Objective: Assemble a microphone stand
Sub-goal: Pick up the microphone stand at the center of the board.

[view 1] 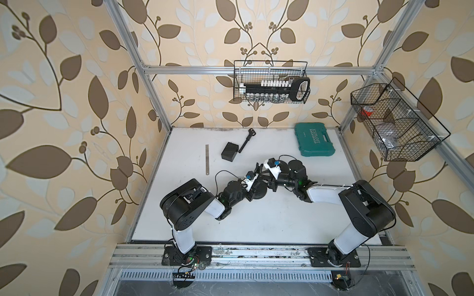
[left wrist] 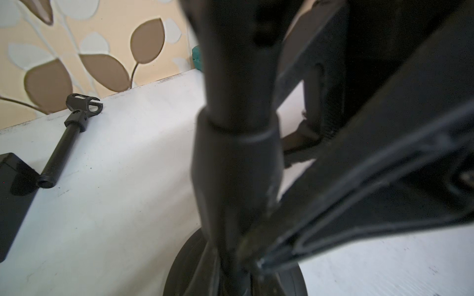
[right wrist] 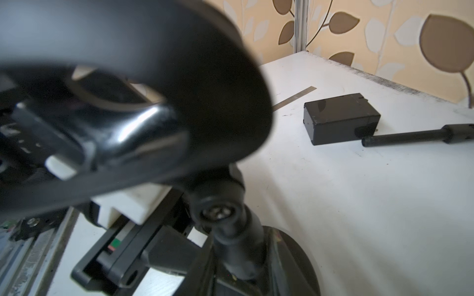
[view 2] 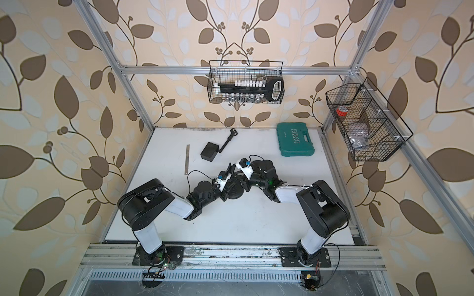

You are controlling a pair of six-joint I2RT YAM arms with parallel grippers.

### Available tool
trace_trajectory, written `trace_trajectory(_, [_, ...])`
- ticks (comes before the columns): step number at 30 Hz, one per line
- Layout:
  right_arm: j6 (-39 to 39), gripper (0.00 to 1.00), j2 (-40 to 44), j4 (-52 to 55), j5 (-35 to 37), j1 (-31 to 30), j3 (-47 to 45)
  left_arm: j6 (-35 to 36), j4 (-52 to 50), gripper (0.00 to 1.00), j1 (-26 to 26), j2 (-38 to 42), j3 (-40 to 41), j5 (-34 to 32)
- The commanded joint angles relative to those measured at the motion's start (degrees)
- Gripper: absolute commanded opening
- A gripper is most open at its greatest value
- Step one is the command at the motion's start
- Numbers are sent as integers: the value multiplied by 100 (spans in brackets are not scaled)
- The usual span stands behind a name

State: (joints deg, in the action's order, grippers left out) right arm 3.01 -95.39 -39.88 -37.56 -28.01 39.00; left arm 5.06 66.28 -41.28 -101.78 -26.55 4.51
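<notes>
Mid-table: base (view 1: 259, 194) sits flat with the pole (left wrist: 236, 159) upright on it. Left gripper (view 1: 255, 185) is clamped on the pole low down, just above the base. Right gripper (view 1: 259, 171) is up by the pole's top end, pointing toward the far-left corner. A blurred black part (right wrist: 128, 77) blocks most of its wrist view, so I can't tell how wide the jaws are or whether they touch anything. Both arms crowd the pole, so both top views barely show it.

Clip rod (view 1: 246, 141) lies loose farther back, its near end right beside the box (view 1: 230, 151). Ruler (view 1: 207, 160) lies left of the box, apart from it. Green case (view 1: 314, 139) is closed, at the far right by the wall and well apart from the arms. Basket (view 1: 238, 77) on the rear rail holds a tool rack. Second basket (view 1: 410, 151) hangs on the right frame. Both are off the table (view 1: 256, 225).
</notes>
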Motion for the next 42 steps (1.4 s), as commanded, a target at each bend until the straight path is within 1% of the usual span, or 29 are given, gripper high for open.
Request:
trace_trajectory(1, [-62,30,-137,-239,-104,-42,245,-39,-129,12,-39,-63,-104,210])
trace_trajectory(4, [-120,26,-198,-348,-113,-51,273,-49,-158,13,-38,-54,-112,192])
trace_trajectory(6, [-150,18,-219,-413,-99,-47,259,-65,-198,16,-38,-42,-116,188])
trace_trajectory(9, [-168,11,-208,-518,-63,-47,191,-133,-245,28,-38,28,-105,126])
trace_trajectory(10, [-169,10,-204,-542,-48,-49,174,-149,-255,30,-43,58,-88,112])
trace_trajectory(12, [-199,8,-186,-549,-32,-43,152,-210,-282,37,-38,144,-59,64])
trace_trajectory(14, [-250,8,-155,-577,-25,-41,134,-282,-315,41,-38,261,-14,34])
trace_trajectory(17, [-350,8,-36,-602,9,-44,112,-418,-334,47,-38,546,131,-27])
trace_trajectory(20, [-453,8,162,-524,91,-32,108,-604,-650,49,-38,1089,262,-94])
trace_trajectory(22, [-500,7,319,-405,196,-36,107,-840,-1148,51,-38,1566,290,-200])
trace_trajectory(25, [-550,7,630,-159,427,-24,86,-1167,-2235,52,-38,2466,239,-409])
trace_trajectory(28, [-558,7,994,138,602,-24,85,-1604,-3234,55,-39,3329,237,-782])
trace_trajectory(31, [-584,7,1396,515,729,-22,130,-2133,-4287,61,-23,4155,150,-1075])
trace_trajectory(34, [-655,6,1783,978,901,-22,235,-2682,-5489,65,46,4862,-99,-1241])
trace_trajectory(38, [-806,6,2261,1534,1150,-29,399,-3463,-6838,70,335,5374,-512,-967])
trace_trajectory(42, [-888,5,2639,2014,1335,-22,565,-4169,-7763,74,828,5319,-1007,-3])
